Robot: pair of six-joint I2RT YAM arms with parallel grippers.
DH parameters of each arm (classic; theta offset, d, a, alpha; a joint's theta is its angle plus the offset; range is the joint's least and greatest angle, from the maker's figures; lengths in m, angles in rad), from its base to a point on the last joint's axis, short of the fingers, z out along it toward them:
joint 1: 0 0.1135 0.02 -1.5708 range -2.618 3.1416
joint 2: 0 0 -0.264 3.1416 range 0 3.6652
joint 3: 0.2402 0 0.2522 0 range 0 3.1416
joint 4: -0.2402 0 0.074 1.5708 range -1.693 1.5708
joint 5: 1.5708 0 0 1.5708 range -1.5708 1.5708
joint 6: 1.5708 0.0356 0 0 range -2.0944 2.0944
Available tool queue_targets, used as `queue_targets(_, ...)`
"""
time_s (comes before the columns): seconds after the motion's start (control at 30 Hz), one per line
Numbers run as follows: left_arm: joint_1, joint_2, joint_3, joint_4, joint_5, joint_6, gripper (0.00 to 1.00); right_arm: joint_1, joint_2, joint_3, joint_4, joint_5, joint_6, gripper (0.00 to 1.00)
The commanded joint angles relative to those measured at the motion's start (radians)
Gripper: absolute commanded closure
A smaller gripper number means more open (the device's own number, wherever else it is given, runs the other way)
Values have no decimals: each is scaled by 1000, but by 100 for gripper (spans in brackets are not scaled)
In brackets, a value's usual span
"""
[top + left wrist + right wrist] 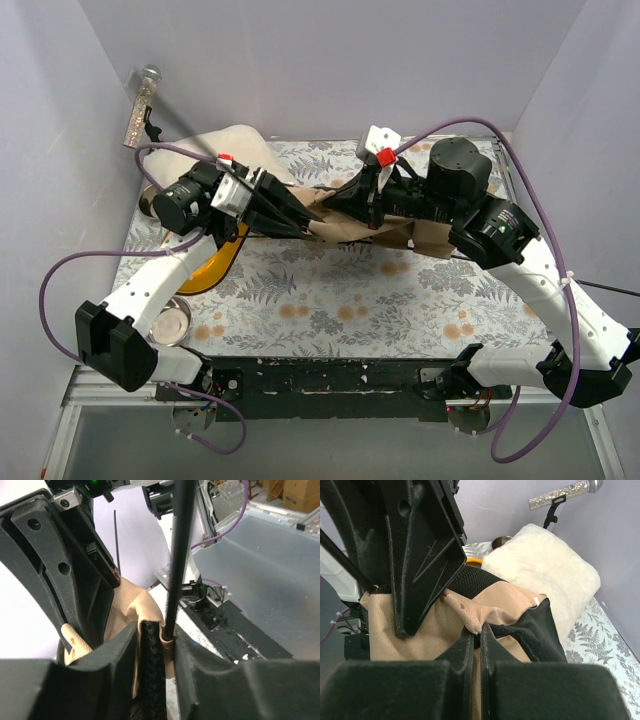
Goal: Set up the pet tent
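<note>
The pet tent stretches bunched, long axis left-to-right across the counter. The left pincer is opening and the right pincer is clamped on its fabric. The left wrist view shows a black pole entering its sleeve.

Soft, even light from above fills the overhead view, leaving only faint shadows on the table. In both wrist views the near end effector fingers loom dark and slightly blurred, while the pet tent weave shows crisp.
</note>
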Motion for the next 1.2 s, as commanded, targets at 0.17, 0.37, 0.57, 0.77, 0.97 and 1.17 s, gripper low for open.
queue_targets(0.17, 189, -118, 14, -371, 40, 56, 13, -74, -33, 50, 22, 84, 58, 99)
queue_targets(0.37, 216, -224, 24, -600, -51, 137, 2, -88, -64, 41, 62, 146, 32, 99)
queue_targets(0.57, 216, -339, 117, -1073, -236, 401, 2, -88, -79, 72, 94, 269, -9, 99)
queue_targets(0.77, 217, -390, 177, -855, -325, 155, 2, -88, -102, 44, 114, 326, -34, 99)
queue_targets(0.97, 217, -307, 401, -733, -454, -71, 2, -88, -107, 21, 104, 331, -52, 99)
queue_targets(1.17, 216, -209, 603, -663, -525, -243, 9, -86, -89, 19, 113, 320, -66, 99)
